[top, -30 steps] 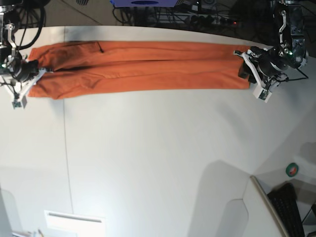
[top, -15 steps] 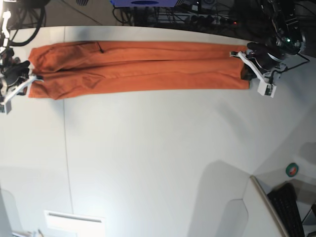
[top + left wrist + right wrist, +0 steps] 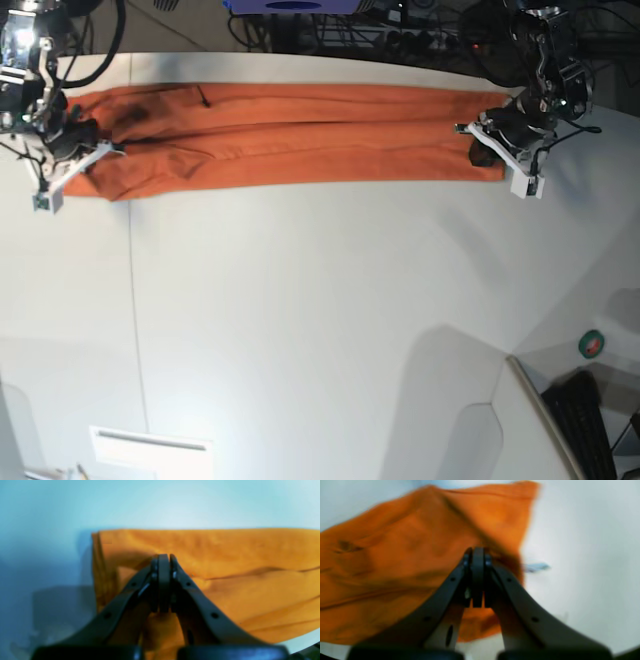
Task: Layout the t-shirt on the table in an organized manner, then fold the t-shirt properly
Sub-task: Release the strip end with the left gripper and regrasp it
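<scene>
Orange cloth, the t-shirt [image 3: 300, 135] lies folded into a long narrow band along the far side of the white worktop [image 3: 320, 320]; it looks light, limp and prone to sagging or sliding on the smooth surface, so I judge the two short ends the best places to hold it. The left tool [image 3: 163, 580] at the band's right end and the right tool [image 3: 477, 576] at its left end both show fingers pressed together over the cloth, though whether fabric is pinched between them I cannot tell. No containers appear in view.
</scene>
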Robot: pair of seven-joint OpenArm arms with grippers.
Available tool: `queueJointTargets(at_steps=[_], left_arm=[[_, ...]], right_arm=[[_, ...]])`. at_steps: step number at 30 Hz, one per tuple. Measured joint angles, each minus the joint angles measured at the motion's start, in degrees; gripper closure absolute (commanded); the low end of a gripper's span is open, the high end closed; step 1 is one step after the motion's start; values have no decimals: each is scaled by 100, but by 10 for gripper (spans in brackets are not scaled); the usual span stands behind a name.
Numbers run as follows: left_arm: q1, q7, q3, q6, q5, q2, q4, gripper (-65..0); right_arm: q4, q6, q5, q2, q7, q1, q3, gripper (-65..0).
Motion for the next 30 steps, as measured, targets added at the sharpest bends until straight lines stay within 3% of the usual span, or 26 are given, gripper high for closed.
queueJointTargets(at_steps=[3,16,26,30], left_arm=[[-210,-96,363,0,-63,-216,-282,0],[-809,-129,570,-4,-103,-227,-800,0],[-442,13,461,122,-61,-210,136,0],[-144,291,-85,79,-94,-164,765,0]], right_arm=[[-317,11,-39,13,68,59,-28,0],[-925,-4,-44,223,251,264,0,0],[28,-7,-44,208,210,105,0,0],[28,-7,-42,210,195,94,2,0]])
